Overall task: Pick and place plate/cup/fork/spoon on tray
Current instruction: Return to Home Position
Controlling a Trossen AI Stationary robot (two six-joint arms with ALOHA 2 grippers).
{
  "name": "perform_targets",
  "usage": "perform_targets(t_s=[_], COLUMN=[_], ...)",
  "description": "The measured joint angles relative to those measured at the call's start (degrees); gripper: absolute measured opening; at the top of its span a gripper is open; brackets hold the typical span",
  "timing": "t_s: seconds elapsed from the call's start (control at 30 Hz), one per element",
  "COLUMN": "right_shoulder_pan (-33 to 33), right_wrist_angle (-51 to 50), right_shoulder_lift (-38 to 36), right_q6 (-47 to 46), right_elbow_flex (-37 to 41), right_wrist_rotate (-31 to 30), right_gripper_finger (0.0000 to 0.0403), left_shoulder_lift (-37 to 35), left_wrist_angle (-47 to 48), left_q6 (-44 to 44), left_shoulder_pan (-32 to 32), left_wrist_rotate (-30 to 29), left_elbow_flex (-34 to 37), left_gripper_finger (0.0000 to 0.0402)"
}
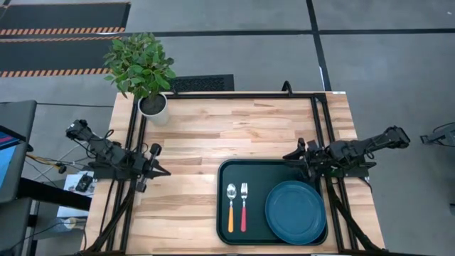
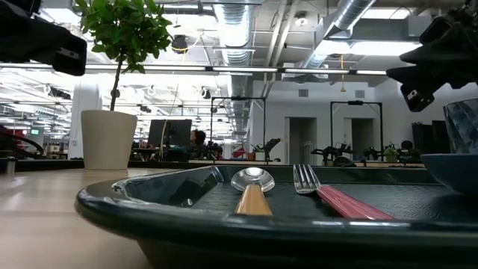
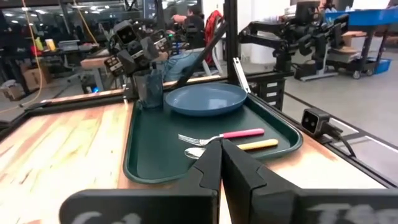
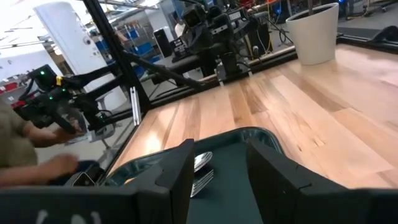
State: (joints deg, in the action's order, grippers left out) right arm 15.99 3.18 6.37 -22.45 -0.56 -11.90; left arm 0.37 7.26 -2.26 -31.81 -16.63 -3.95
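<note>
The dark green tray [image 1: 229,229] lies on the table's near right part. On it lie the orange-handled spoon [image 1: 231,208] and the red-handled fork [image 1: 244,207] side by side, and the teal plate [image 1: 295,212] to their right. The smoky cup [image 3: 149,90] stands on the tray's far right corner beside the plate; the right arm hides it in the high view. My right gripper [image 4: 217,155] is open and empty, just above and behind the cup, over the tray's far edge [image 1: 295,158]. My left gripper [image 3: 221,146] is shut and empty at the table's left [image 1: 162,171].
A white pot with a green plant [image 1: 153,105] stands at the table's far left corner. Bare wood lies between the pot and the tray [image 1: 227,135]. Black frame rails run along both table sides. A person's hand [image 4: 53,165] shows beyond the table in the right wrist view.
</note>
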Motion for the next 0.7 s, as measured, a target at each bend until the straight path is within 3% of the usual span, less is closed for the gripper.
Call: perform_targets(t_s=[0.7], right_shoulder_pan=[0.0], right_wrist_angle=[-0.6], right_shoulder_lift=[0.0], right_q6=[0.0], right_elbow_flex=[0.0], right_wrist_rotate=[0.0], right_gripper_finger=[0.0171], left_shoulder_lift=[0.0], left_wrist_angle=[0.2], left_q6=[-0.1], left_shoulder_pan=[-0.2], left_wrist_rotate=[-0.4], left_elbow_flex=[0.0], left_gripper_finger=[0.0])
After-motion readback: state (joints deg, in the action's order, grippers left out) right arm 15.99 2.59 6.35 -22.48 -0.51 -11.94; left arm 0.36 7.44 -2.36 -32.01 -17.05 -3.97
